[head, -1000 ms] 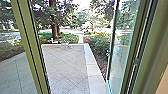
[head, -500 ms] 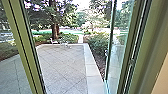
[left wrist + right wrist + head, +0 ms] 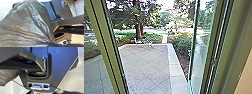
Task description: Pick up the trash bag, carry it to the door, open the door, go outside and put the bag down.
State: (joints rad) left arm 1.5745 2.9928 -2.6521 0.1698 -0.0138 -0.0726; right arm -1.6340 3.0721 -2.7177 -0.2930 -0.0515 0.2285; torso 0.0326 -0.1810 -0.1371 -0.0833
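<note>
Trash bag (image 3: 25, 22) of creased grey-brown plastic on the left, way out ahead

The left arm is clearly nearer the bag: its folds draw together toward one end, which I judge to point at the left gripper, the bulk spreading away from it at roughly ten o'clock. Whether that gripper is clamped on the plastic I cannot tell, nor how the right gripper stands. The pale, diagonally jointed paved yard (image 3: 145, 65) lies at twelve o'clock; a tall, clear glass door (image 3: 201, 55) stands swung out at one. The olive metal post (image 3: 105, 47) at eleven looks the likelier snag for a load carried leftward.
</note>
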